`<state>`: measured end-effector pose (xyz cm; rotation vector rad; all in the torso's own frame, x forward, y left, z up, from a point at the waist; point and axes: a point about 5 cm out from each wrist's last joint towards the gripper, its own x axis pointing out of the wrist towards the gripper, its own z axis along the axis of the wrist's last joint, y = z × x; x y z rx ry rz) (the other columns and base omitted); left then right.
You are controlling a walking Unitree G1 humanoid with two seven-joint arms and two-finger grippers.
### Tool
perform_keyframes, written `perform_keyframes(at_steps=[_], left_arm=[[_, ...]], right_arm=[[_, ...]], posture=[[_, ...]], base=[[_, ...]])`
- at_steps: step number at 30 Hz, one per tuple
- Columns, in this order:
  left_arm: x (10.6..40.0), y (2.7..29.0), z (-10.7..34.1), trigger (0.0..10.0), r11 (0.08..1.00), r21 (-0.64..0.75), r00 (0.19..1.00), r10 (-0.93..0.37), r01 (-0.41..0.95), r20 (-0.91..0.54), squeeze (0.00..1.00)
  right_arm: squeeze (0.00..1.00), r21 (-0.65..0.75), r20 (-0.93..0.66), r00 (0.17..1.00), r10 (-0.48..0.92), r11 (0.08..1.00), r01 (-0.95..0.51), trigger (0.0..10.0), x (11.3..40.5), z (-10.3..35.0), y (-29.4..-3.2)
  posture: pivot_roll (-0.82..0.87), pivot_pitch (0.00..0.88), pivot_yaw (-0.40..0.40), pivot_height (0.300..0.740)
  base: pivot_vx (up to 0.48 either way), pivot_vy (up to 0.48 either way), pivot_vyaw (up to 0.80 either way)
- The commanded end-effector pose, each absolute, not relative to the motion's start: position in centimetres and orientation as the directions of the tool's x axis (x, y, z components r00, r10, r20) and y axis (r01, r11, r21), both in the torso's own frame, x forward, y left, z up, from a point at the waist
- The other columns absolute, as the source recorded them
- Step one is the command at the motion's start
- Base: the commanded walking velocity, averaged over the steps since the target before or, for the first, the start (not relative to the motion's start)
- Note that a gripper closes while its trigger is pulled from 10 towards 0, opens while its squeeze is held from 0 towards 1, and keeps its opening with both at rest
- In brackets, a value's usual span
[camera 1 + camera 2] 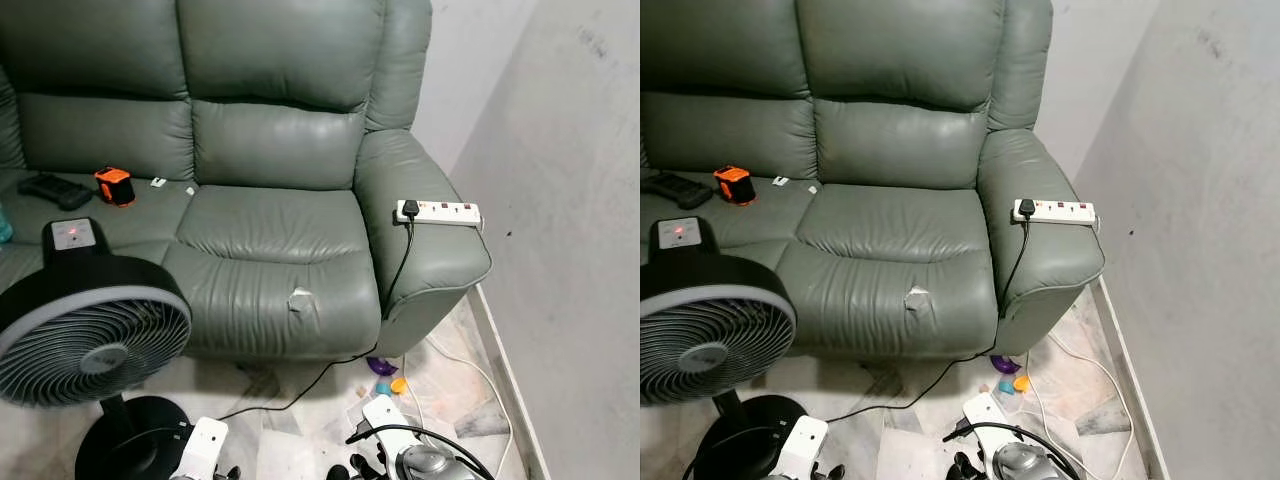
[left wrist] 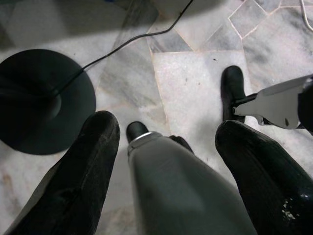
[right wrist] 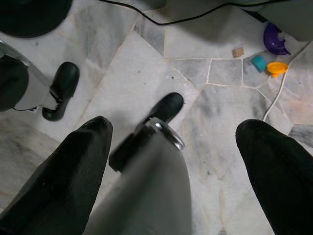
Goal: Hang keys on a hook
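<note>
1. A grey-green sofa (image 1: 270,180) stands ahead against the far wall; a blank wall (image 1: 570,200) runs along the right.
2. On the sofa's right armrest lies a white power strip (image 1: 438,212) with a black plug (image 1: 410,209); its cord (image 1: 395,275) drops to the floor.
3. On the left seat cushion sit an orange-and-black box (image 1: 115,186) and, further left, a black remote (image 1: 55,189).
4. A black fan (image 1: 88,335) stands near left, its round base (image 2: 41,100) on the marble floor (image 2: 190,83).
5. Small toys (image 3: 271,49), purple, teal and orange, lie on the floor by the sofa's right corner.
6. Left gripper (image 2: 166,142) hangs low over the floor, fingers (image 2: 83,166) spread wide with nothing between them.
7. Right gripper (image 3: 171,142) likewise hangs above the tiles, fingers (image 3: 73,166) wide apart and empty.
8. I cannot make out any keys or a hook in these views.
</note>
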<state>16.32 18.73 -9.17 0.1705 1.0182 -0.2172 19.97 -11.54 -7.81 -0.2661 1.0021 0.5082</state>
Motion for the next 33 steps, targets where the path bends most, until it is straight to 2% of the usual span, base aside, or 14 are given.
perform_keyframes(at_steps=[1, 26, 33], left_arm=[[15.77, 18.65, -9.43, 10.0, 0.963, 0.04, 0.486, -0.099, 0.266, -0.868, 0.0], [16.1, 18.79, -9.29, 10.0, 0.961, 0.05, 0.489, -0.094, 0.273, -0.867, 0.0], [16.27, 18.76, -9.19, 10.0, 0.965, 0.045, 0.504, -0.096, 0.26, -0.858, 0.0]], right_arm=[[0.0, 0.012, -0.864, 0.425, 0.272, 0.853, -0.522, 10.0, 19.72, -7.98, -12.02], [0.0, 0.01, -0.861, 0.43, 0.271, 0.854, -0.519, 10.0, 20.05, -7.81, -11.91], [0.0, 0.004, -0.859, 0.436, 0.267, 0.857, -0.515, 10.0, 20.21, -7.73, -11.98]], posture=[[0.07, 0.071, -0.089, 0.74], [0.07, 0.067, -0.089, 0.74], [0.07, 0.061, -0.09, 0.74]], base=[[-0.292, 0.0, 0.0], [-0.294, 0.0, 0.0], [0.0, 0.0, 0.0]])
